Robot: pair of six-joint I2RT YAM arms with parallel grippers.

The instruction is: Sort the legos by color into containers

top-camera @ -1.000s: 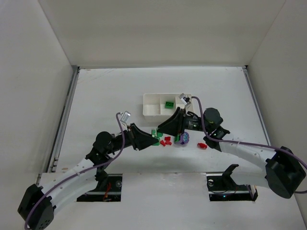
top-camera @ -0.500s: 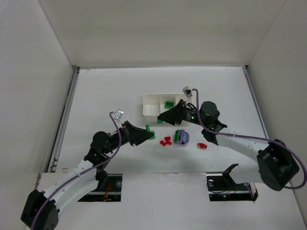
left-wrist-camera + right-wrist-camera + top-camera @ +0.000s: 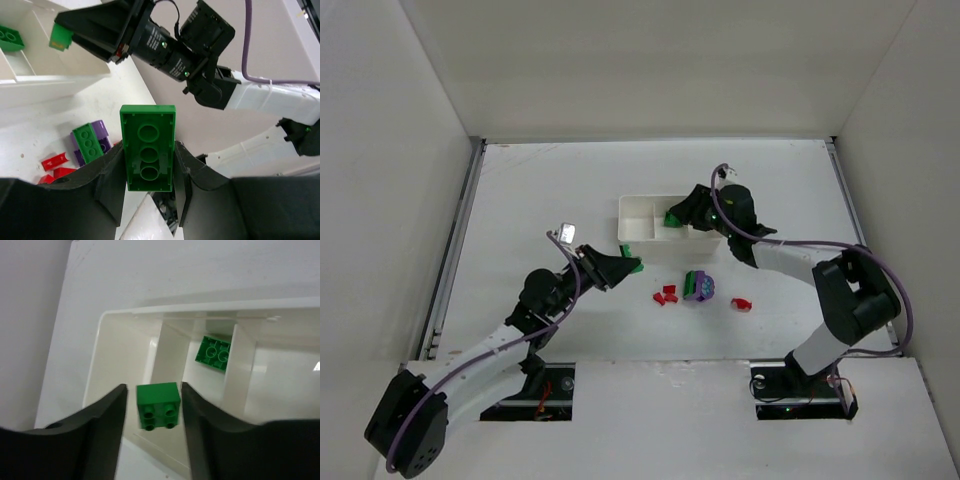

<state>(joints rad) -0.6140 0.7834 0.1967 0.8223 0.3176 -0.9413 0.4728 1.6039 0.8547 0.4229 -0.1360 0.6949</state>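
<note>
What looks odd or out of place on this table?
A green brick sits on a purple brick beside the loose red bricks: two colours stacked together, though they are sorted by colour. Nothing looks broken.

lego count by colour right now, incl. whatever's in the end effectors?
Green: 4: held brick in left end effector, second brick between fingers of right end effector, third brick in tray, fourth brick atop purple brick.
Red: 4, roughly: bunch of three, lone brick apart.
Purple: 1 visible.
Total: 9.
</note>
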